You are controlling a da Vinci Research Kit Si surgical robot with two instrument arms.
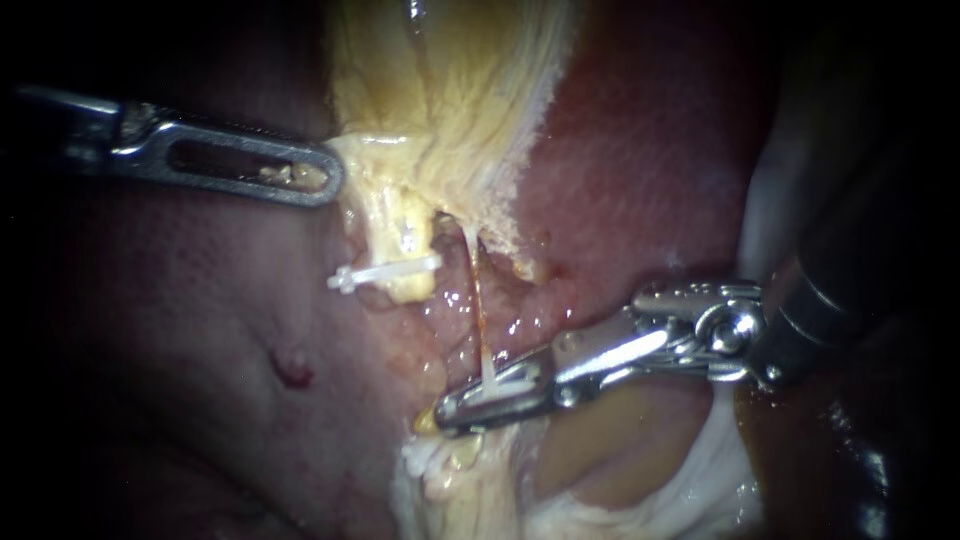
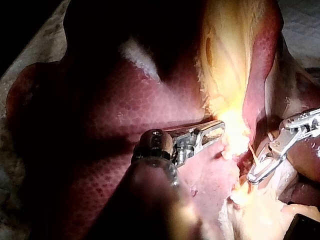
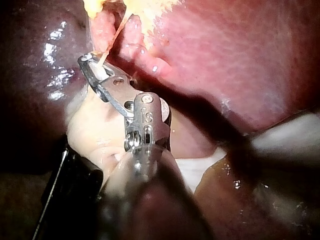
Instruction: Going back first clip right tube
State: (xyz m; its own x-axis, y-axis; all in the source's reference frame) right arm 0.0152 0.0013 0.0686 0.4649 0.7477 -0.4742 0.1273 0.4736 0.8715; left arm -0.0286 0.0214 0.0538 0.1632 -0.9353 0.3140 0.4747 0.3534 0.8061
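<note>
Clip (image 1: 500, 388), white, spans thin right tube (image 1: 478, 300), held in right instrument's (image 1: 452, 410) jaws; left instrument's (image 1: 328, 176) jaws grip yellow tissue (image 1: 450, 120).

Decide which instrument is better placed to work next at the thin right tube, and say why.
Probably the right. The right instrument already has its tip at the right tube, with a white clip there. The left instrument sits higher, against the yellow tissue, apart from that tube.

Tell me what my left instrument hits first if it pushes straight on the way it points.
The pale yellow, stringy tissue. The slender metal left instrument has its tip at that tissue's edge, so it would likely press straight into it, though depth is unclear.
</note>
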